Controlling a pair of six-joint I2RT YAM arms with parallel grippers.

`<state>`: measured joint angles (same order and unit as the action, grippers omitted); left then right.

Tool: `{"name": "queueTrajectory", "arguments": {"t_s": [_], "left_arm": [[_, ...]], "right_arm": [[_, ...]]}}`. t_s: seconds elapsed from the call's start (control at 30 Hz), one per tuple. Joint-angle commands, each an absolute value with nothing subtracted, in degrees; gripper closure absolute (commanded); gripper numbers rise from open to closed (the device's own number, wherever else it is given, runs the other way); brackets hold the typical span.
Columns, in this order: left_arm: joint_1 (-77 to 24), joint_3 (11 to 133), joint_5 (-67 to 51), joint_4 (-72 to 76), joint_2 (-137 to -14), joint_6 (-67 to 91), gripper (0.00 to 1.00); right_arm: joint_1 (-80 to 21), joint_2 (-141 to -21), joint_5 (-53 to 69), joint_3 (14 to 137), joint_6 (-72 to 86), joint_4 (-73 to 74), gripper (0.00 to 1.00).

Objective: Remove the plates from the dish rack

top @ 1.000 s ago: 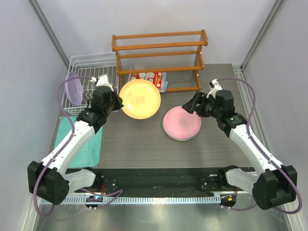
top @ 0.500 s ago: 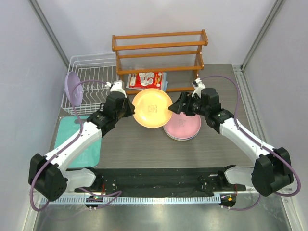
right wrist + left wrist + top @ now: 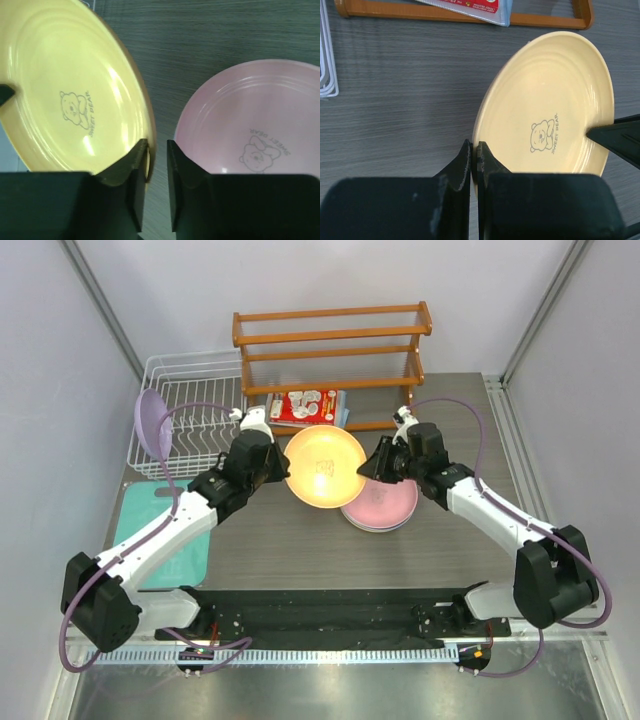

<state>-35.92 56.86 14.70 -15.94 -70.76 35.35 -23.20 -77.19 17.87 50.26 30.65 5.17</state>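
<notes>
A yellow plate (image 3: pixel 325 465) with a bear print hangs tilted above the table's middle. My left gripper (image 3: pixel 274 464) is shut on its left rim, shown up close in the left wrist view, with the plate (image 3: pixel 555 100) rising from the gripper (image 3: pixel 475 146). My right gripper (image 3: pixel 374 464) has its jaws narrowed around the right rim. In the right wrist view the gripper (image 3: pixel 156 145) straddles the yellow plate's (image 3: pixel 65 85) edge. A pink plate (image 3: pixel 385 505) (image 3: pixel 260 115) lies flat below. A lavender plate (image 3: pixel 150 422) stands in the white dish rack (image 3: pixel 190 390).
A brown wooden shelf (image 3: pixel 330 340) stands at the back, with a red packet (image 3: pixel 305 405) (image 3: pixel 470 6) at its foot. A teal mat (image 3: pixel 150 530) lies at the left, under my left arm. Grey walls close in both sides.
My left gripper carried the yellow plate rightward to the table's middle. My right arm swung left to meet it, and its wide-open jaws closed around the plate's right rim.
</notes>
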Motion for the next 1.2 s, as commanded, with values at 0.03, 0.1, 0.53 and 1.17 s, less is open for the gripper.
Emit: {"name": "queueTrajectory", "arguments": {"t_s": [0.03,0.1,0.53,1.17], "left_arm": [[-36.21,59.5,15.82,-12.13,-70.49,34.72,1.0],[-36.21,59.5,15.91,-12.13,-70.84,34.28,0.92],[-36.12,60.47,45.24,-15.03,-70.05,17.86,0.0],[-13.28,66.79,42.37,-12.92,-74.88,9.4,0.01]], "right_arm": [[-23.47,-76.2,15.82,53.35,28.13,5.27,0.99],[-23.55,-74.62,12.42,53.17,28.04,6.06,0.99],[-15.92,-66.89,-3.43,50.28,24.26,22.85,0.99],[-13.71,-69.43,2.28,47.02,23.47,23.99,0.87]]}}
